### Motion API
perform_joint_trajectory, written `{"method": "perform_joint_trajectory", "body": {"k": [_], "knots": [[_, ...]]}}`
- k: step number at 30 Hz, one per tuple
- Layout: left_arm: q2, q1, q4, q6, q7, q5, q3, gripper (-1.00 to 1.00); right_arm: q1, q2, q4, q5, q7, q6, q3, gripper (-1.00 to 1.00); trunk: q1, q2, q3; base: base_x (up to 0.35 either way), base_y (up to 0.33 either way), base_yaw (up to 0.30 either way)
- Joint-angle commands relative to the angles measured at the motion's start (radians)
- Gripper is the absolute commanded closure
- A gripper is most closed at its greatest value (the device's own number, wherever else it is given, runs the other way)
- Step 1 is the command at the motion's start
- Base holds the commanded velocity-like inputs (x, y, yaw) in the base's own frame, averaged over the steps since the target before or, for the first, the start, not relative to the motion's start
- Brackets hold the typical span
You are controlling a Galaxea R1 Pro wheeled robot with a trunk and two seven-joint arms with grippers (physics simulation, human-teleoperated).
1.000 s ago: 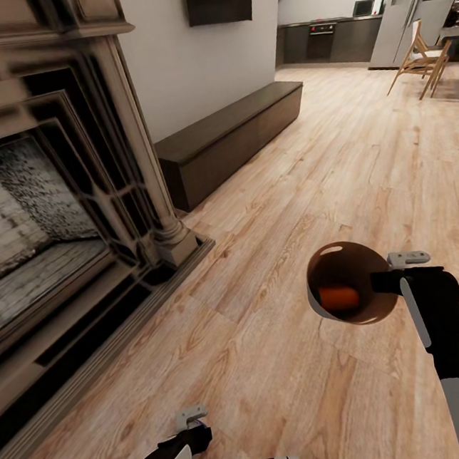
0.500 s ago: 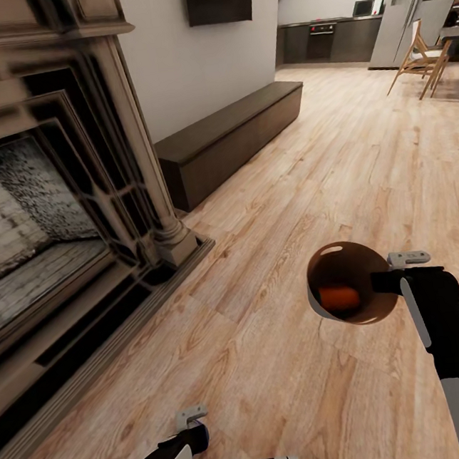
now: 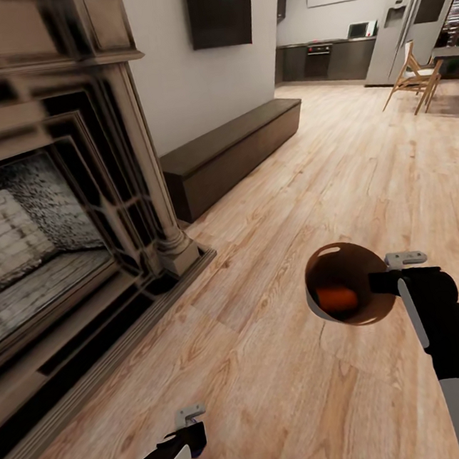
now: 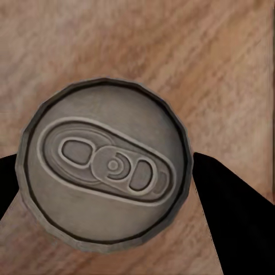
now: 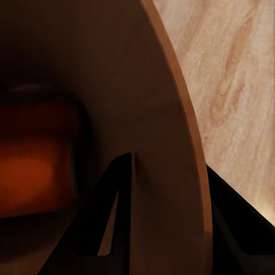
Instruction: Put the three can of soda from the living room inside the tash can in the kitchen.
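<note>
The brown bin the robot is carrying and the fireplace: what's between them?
Just bare wooden floor separates the bin from the fireplace, as the head view shows.

On your left stands the fireplace [image 3: 47, 209], and beyond it along the wall runs the bench [image 3: 234, 146], with the TV [image 3: 220, 8] on the wall above it. Far ahead lies the kitchen [image 3: 331, 59]; a chair [image 3: 412, 78] stands to its right. Your right pincer [image 3: 380, 284] holds the trash can [image 3: 337, 259] by its rim at the right, over the floor [image 3: 289, 366], one soda can [image 3: 336, 298] lying inside. Your left pincer [image 3: 191, 435], low at the left, has another can [image 4: 106, 166] between its fingers.
</note>
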Motion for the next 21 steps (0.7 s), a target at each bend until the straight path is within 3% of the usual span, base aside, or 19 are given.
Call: {"method": "perform_joint_trajectory", "body": {"k": [1,7,12,21], "knots": [[0.0,0.0,0.0,0.0,0.0,-0.001,0.0,1.0,0.0,0.0,0.001,-0.006,0.004,0.0,0.001,1.0,-0.001,0.0,0.004,0.0,0.0,0.0],[0.0,0.0,-0.001,0.0,0.0,-0.001,0.0,1.0,0.0,0.0,0.023,-0.006,0.003,0.0,0.003,1.0,-0.003,0.002,0.027,0.0,0.0,0.0],[0.0,0.0,-0.018,0.0,-0.003,-0.001,-0.001,1.0,-0.001,-0.001,0.108,-0.006,-0.001,0.0,0.007,1.0,-0.005,0.003,0.047,0.0,0.0,0.0],[0.004,0.0,-0.233,0.038,0.002,-0.001,0.0,1.0,-0.001,-0.003,0.221,-0.004,-0.009,0.0,0.025,1.0,-0.01,0.005,0.081,0.0,0.0,0.0]]}}
